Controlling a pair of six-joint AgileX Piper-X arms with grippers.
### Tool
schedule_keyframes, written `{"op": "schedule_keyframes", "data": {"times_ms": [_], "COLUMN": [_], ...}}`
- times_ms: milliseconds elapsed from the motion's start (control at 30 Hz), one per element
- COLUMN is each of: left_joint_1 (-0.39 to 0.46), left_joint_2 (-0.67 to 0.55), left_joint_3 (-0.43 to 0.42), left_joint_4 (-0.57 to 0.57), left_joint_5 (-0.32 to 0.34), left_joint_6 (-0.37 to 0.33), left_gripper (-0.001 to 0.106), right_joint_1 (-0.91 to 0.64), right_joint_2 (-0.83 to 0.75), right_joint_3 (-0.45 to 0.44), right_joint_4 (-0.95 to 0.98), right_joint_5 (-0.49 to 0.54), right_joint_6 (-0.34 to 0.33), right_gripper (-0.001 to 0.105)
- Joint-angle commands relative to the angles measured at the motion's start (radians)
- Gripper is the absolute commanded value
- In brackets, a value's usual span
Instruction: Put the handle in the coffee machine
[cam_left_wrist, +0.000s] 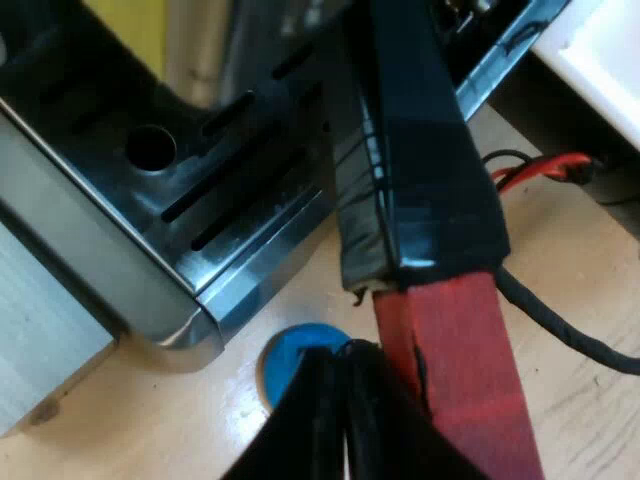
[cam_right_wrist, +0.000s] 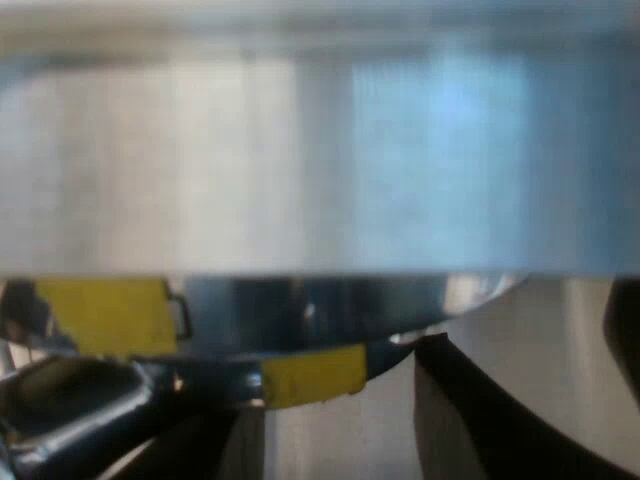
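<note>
The handle (cam_left_wrist: 420, 180) is up at the machine (cam_left_wrist: 120, 250) but, by the look of it, not yet home. It hangs clear of the table (cam_left_wrist: 570, 270) and crosses over the outer edge of the drip tray (cam_left_wrist: 230, 190). Its dark taped length runs on toward the machine's front. Where the far end meets the machine is hidden, so it cannot be told whether it is seated or locked. The carrying looks done. What is left is likely the seating, the turn that locks it, and then letting go.

Its long axis runs from the machine's front outward toward the left wrist, and seems tilted rather than level. The red end (cam_left_wrist: 455, 390) points away from the machine, out over the table, and the dark end points into it.

The left gripper (cam_left_wrist: 345, 420) sits at the red end, its fingers drawn together with only a thin seam between them and nothing in it. One finger lies against the red end's side, so it looks to be pressing rather than clasping. A blue tamper (cam_left_wrist: 290, 355) stands on the table just beneath, near the tray's corner.

The right gripper (cam_right_wrist: 320, 440) is close under the machine's bright metal, near a strip of yellow tape (cam_right_wrist: 315, 375) on a dark part. How wide it is set cannot be told.
</note>
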Motion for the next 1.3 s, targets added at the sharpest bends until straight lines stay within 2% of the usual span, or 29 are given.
{"op": "schedule_keyframes", "data": {"times_ms": [33,233,333,467,633,667,933,1033,1100,1167,1300], "left_joint_1": [-0.023,-0.023,-0.023,-0.045,-0.088,-0.116,-0.131,-0.131,-0.131,-0.131,-0.136], "left_joint_2": [-0.024,-0.024,-0.024,-0.024,-0.024,-0.024,-0.047,-0.091,-0.116,-0.135,-0.139], "left_joint_3": [0.002,0.036,0.049,0.049,0.049,0.049,0.049,0.049,0.049,0.049,0.049], "left_joint_4": [0.062,0.062,0.062,0.062,0.059,0.051,0.035,0.021,0.000,-0.014,-0.007], "left_joint_5": [0.193,0.213,0.237,0.237,0.237,0.227,0.201,0.171,0.147,0.151,0.149], "left_joint_6": [-0.012,-0.016,-0.016,-0.016,-0.027,-0.039,-0.084,-0.084,-0.119,-0.148,-0.151], "left_gripper": [0.000,0.000,0.000,0.000,0.000,0.000,0.000,0.000,0.000,0.000,0.000], "right_joint_1": [-0.001,-0.001,0.010,0.013,0.013,0.013,0.035,0.051,0.060,0.078,0.117], "right_joint_2": [-0.032,-0.032,-0.036,-0.037,-0.050,-0.074,-0.194,-0.244,-0.275,-0.319,-0.420], "right_joint_3": [-0.029,-0.029,-0.029,-0.029,-0.024,-0.012,0.079,0.124,0.148,0.178,0.199], "right_joint_4": [-0.074,-0.072,-0.072,-0.067,-0.055,-0.010,0.116,0.146,0.160,0.176,0.298], "right_joint_5": [-0.053,-0.041,-0.003,0.023,0.056,0.096,0.098,0.078,0.071,0.036,0.009], "right_joint_6": [-0.015,-0.029,-0.028,-0.038,-0.057,-0.071,-0.063,-0.062,-0.062,-0.062,-0.069], "right_gripper": [0.040,0.041,0.050,0.063,0.063,0.063,0.063,0.063,0.063,0.063,0.063]}}
